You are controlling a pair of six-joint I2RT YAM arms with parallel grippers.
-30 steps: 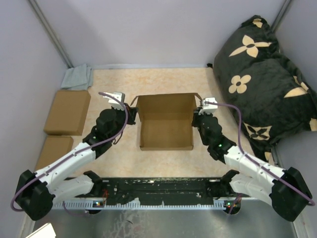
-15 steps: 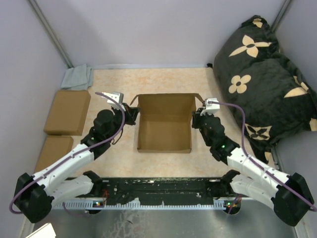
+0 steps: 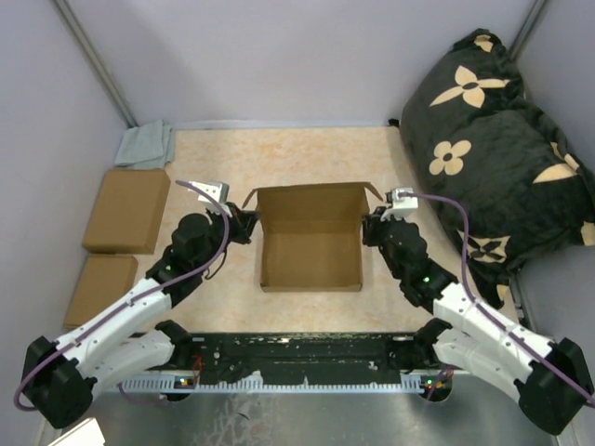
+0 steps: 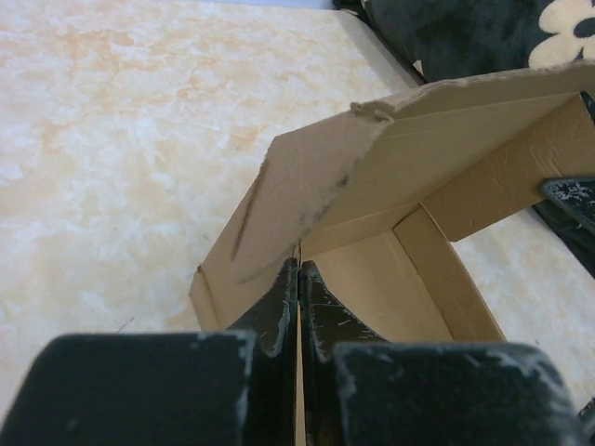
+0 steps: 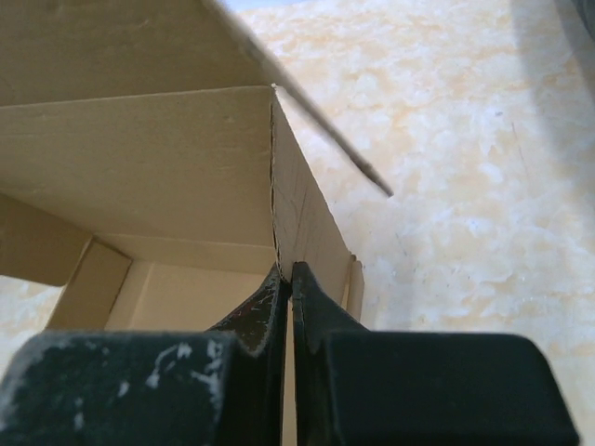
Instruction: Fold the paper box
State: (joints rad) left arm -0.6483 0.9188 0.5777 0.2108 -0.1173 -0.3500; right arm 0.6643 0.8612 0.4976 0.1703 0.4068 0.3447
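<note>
The paper box [image 3: 311,243] is a brown cardboard mailer standing open on the table's middle, side walls up and its lid flap raised at the far side. My left gripper [image 3: 249,226] is shut on the box's left wall; in the left wrist view the fingers [image 4: 299,269] pinch that wall's edge below the box's [image 4: 409,186] bent flap. My right gripper [image 3: 369,226] is shut on the right wall; in the right wrist view the fingers [image 5: 285,274] clamp the wall of the box [image 5: 139,167] at its corner.
Two ready-made brown boxes [image 3: 127,209] [image 3: 99,282] lie at the left edge, with a grey cloth [image 3: 146,145] behind them. A black cushion with tan flowers [image 3: 493,139] fills the right side. Lavender walls close in the beige tabletop [image 3: 307,153].
Both grippers moved slightly towards me with the box walls in them. The box shifted a little and its lid flap still stands raised, with the corner tabs splayed out.
</note>
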